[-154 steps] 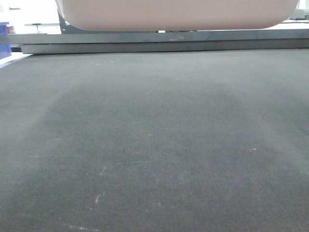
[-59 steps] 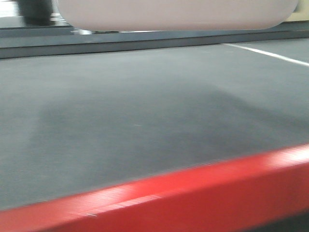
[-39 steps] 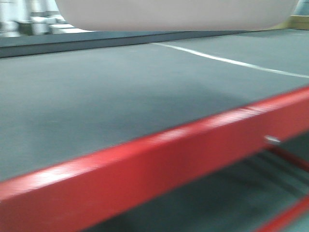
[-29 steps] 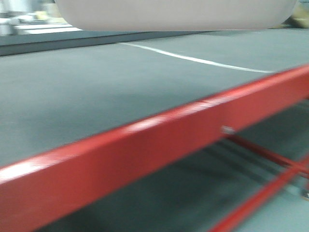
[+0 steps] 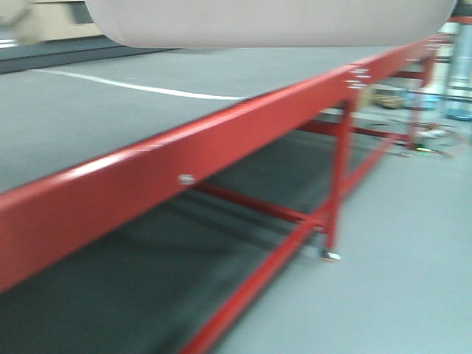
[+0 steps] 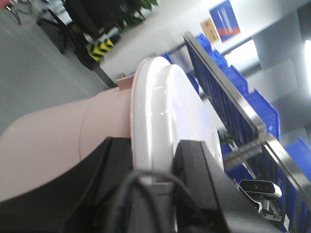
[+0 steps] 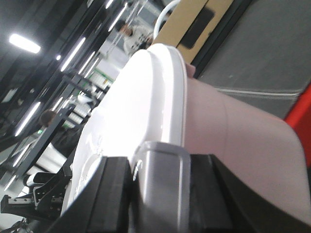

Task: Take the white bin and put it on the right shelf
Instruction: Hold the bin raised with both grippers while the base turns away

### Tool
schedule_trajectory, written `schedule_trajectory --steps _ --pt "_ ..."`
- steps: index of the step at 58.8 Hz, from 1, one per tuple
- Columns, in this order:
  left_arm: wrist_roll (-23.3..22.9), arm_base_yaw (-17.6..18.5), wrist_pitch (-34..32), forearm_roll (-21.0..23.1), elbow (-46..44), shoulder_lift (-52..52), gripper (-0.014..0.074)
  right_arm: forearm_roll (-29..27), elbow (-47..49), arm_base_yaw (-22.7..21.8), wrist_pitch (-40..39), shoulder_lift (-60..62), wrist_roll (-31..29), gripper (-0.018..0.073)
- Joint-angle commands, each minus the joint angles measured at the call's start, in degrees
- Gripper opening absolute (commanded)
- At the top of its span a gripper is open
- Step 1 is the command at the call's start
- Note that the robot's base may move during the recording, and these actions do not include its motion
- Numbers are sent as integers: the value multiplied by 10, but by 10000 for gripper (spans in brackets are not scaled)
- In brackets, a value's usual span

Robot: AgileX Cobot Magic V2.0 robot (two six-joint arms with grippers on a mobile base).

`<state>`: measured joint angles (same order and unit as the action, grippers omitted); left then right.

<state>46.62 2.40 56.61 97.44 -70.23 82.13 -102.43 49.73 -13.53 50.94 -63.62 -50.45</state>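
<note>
A red-framed rack runs slantwise across the front view. Its top is covered by a grey mat with 1 white line, and grey floor lies to its right. That view is blurred. The white bin hangs at the top edge there, above the mat and clear of it. My left pincer is closed on the rim of the bin's glossy lid, 1 black finger on each side, with blue bins on a rack behind. My right pincer clamps the rim of the lid, and the bin's pinkish wall shows to its right.
</note>
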Motion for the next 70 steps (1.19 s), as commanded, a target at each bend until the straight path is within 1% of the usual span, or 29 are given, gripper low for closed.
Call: schedule_trajectory --steps 1,70 --pt "9 35 198 4 -21 -25 -126 -59 25 24 168 20 -6 66" --pt "9 35 194 4 -21 -25 -126 -59 25 24 168 20 -6 66"
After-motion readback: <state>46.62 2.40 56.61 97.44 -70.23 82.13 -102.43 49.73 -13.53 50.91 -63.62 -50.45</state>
